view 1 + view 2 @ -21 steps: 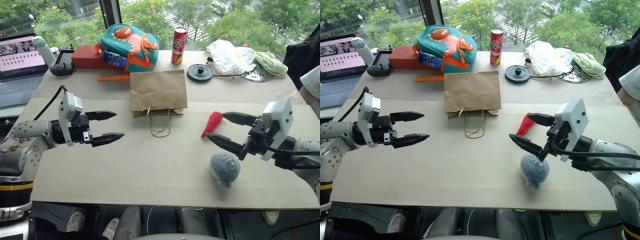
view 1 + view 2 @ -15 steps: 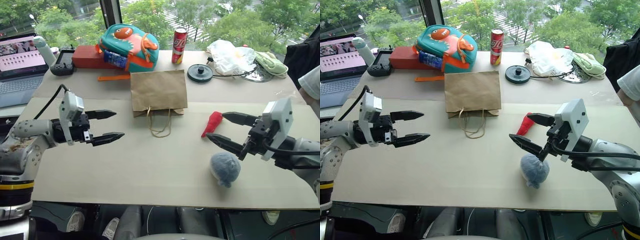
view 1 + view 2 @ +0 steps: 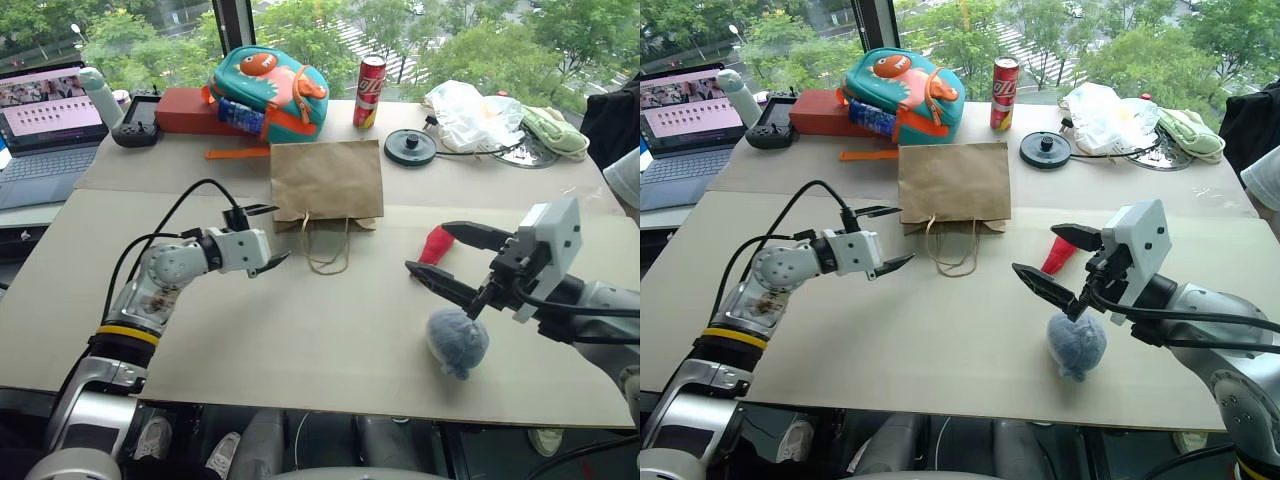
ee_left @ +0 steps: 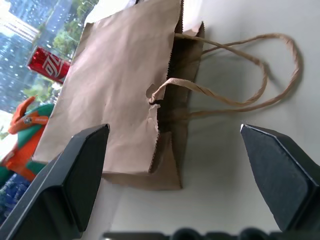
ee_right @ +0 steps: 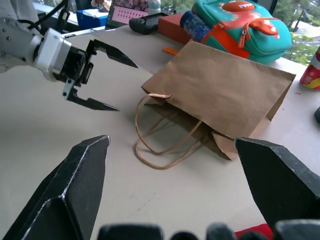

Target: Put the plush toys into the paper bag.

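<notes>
Paper bag (image 3: 326, 180) flat on table, mouth toward robot. Left gripper (image 3: 264, 237) spread, empty, beside mouth — likely opening step. Right gripper (image 3: 446, 258) spread, empty, between chili toy (image 3: 432, 243) and grey-blue ball (image 3: 457, 340). Next: catch bag lip.

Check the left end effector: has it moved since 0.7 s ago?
Yes. The left end effector has swung in toward the paper bag; its open fingers now stand just beside the bag's mouth corner, where earlier it hung well off to the side.
</notes>
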